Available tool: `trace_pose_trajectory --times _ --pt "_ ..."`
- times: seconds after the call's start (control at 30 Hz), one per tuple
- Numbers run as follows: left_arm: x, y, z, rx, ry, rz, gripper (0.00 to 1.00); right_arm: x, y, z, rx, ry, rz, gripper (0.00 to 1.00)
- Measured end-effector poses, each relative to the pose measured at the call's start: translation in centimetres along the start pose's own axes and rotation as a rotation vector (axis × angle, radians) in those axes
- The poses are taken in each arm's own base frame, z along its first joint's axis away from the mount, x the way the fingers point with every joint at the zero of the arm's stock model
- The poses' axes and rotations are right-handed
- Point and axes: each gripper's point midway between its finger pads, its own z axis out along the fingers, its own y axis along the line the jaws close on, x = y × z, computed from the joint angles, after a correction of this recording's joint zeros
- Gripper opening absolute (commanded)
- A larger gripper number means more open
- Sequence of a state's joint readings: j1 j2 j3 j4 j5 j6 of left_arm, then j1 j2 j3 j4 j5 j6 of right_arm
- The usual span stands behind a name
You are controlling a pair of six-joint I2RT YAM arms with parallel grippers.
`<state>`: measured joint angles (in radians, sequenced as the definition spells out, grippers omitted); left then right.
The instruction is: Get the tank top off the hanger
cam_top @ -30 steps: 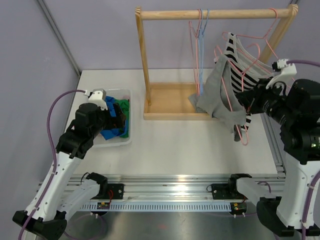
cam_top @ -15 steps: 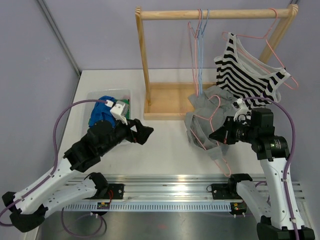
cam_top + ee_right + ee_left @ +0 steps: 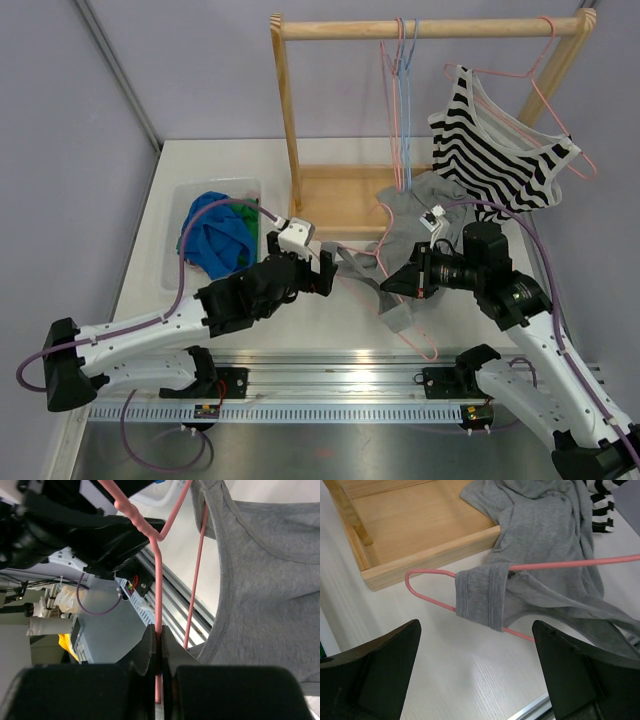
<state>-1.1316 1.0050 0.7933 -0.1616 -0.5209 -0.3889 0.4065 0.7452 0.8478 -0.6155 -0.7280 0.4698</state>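
Note:
The grey tank top (image 3: 425, 215) lies half on the table and half on the wooden rack's base, still on a pink hanger (image 3: 431, 597). One grey strap (image 3: 481, 596) is wrapped round the hanger's shoulder end. My left gripper (image 3: 332, 268) is open and empty, and in the left wrist view (image 3: 480, 680) it hovers just short of that strap. My right gripper (image 3: 398, 282) is shut on the hanger's wire (image 3: 158, 595), with the grey top (image 3: 265, 565) hanging beside it.
A wooden rack (image 3: 285, 110) stands at the back, with its tray base (image 3: 420, 525). A striped tank top (image 3: 495, 150) hangs on another pink hanger, and empty blue and pink hangers (image 3: 403, 100) hang mid-rail. A clear bin (image 3: 170, 270) of blue and green clothes sits on the left.
My right gripper has brought the hanger and grey top down from the rail towards the table's middle. My left gripper has swung from the bin over to the hanger's end.

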Motion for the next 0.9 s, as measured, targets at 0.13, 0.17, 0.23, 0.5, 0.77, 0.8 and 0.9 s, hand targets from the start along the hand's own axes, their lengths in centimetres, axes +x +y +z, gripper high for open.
trace_pose_trajectory --times 0.13,0.17,0.23,0.5,0.77,0.8,0.9 --pt "0.9 0.3 0.9 -0.034 0.018 0.028 0.78 0.3 1.6 0.4 -0.067 0.010 -0.007 0.00" --pt "1.0 0.3 1.1 -0.038 0.020 0.033 0.73 0.3 1.8 0.4 -0.077 0.010 -0.008 0.00" --pt "1.1 0.3 1.4 -0.045 0.020 0.037 0.52 0.1 2.3 0.4 -0.100 0.006 -0.009 0.00" --pt "1.7 2.7 1.6 -0.180 0.031 0.072 0.00 -0.1 3.3 -0.3 -0.123 -0.011 -0.035 0.00" --pt "-3.1 8.0 -3.4 -0.447 -0.089 -0.042 0.00 -0.1 5.1 -1.4 -0.170 0.027 -0.135 0.00" --pt "-4.2 8.6 -4.5 -0.474 -0.116 -0.061 0.00 -0.2 5.5 -1.6 -0.185 0.032 -0.156 0.00" --pt "-7.8 10.2 -7.6 -0.529 -0.202 -0.119 0.00 -0.3 7.2 -2.6 -0.249 0.043 -0.234 0.00"
